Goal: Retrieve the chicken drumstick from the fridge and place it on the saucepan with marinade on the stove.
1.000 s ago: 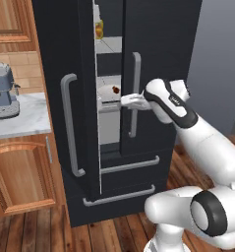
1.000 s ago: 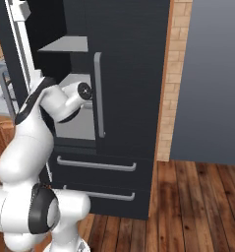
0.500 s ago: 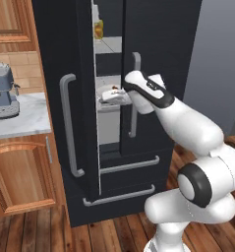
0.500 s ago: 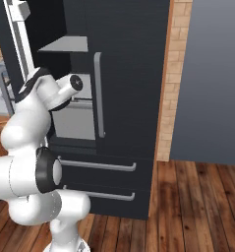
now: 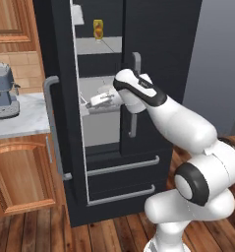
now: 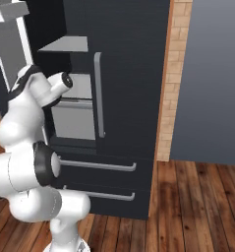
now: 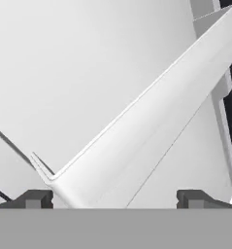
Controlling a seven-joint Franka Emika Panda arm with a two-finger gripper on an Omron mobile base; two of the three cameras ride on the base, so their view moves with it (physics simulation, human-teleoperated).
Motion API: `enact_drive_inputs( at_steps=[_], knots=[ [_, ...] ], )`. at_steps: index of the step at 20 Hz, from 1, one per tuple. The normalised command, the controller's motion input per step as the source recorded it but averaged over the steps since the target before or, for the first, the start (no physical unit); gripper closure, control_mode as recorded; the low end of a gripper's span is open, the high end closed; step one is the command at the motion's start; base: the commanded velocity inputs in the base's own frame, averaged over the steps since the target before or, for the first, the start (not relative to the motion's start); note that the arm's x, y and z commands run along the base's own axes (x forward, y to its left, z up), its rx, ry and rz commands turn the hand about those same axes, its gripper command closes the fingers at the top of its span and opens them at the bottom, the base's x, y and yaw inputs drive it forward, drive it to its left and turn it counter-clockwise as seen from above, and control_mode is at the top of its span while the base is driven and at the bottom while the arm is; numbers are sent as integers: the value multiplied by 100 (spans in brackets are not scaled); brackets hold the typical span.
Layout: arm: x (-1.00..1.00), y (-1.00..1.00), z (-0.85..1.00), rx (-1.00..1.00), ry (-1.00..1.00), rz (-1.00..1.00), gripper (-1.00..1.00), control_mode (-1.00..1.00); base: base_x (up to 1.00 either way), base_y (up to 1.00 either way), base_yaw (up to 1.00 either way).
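The tall black fridge (image 5: 158, 59) with long grey bar handles stands with its left door swung out, giving the white arm a gap through which to reach the grey inner shelves (image 5: 97, 47). The gripper (image 5: 100, 100) sits at the front edge of the middle shelf, inside the opening; in the hand view its two dark fingertips (image 7: 37, 198) stand far apart with nothing between them, so the jaws are spread wide and empty, apparently pushing the left door wider open from inside. That view looks at pale shelf and wall panels at close range, tilted, which suggests the hand is rolled to fit the narrow gap. The chicken drumstick cannot be made out now; judged from the reach, it lies on the middle shelf behind the hand, hidden by it. A yellow-orange squeeze bottle (image 5: 98, 28) stands on the upper shelf, well apart from the gripper. A grey coffee machine (image 5: 2, 93) sits on the marble counter (image 5: 20, 118) left of the fridge. Retrieval is not yet done.
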Motion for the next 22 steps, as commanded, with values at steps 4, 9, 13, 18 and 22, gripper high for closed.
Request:
enact_drive_inputs(
  at_steps=[4,9,13,18,22],
  knots=[
    [0,100,-27,6,0,0,-100,-100,0,0,0],
    [0,73,-26,8,0,-6,-100,-100,0,0,0],
    [-15,-43,0,0,0,-7,-100,-100,0,0,0],
    [-47,-100,12,-2,0,-36,-100,-100,0,0,0],
    [-40,-100,14,-14,0,-47,-100,-100,0,0,0]
  ],
)
